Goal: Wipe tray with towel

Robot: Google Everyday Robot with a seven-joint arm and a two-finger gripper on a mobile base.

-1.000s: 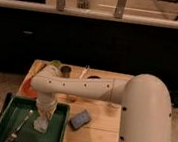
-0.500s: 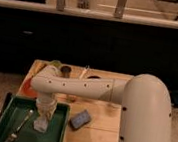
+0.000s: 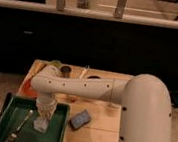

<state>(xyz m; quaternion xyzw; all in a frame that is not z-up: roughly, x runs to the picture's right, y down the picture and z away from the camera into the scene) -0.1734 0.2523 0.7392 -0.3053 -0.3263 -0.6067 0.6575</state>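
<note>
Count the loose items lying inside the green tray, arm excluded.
2: a utensil along the tray's left side, and a pale towel mid-tray under the gripper. The arm may hide more.

One green tray [image 3: 3, 123], one gripper [image 3: 42, 123] over it, one utensil [image 3: 21, 124] inside, one blue sponge [image 3: 80, 119] beside it.

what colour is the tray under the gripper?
Green. The tray shows best in the camera view, with the gripper down inside it.

Bulky white arm [image 3: 84, 88] with dark screw holes, pale gripper [image 3: 41, 124].
</note>
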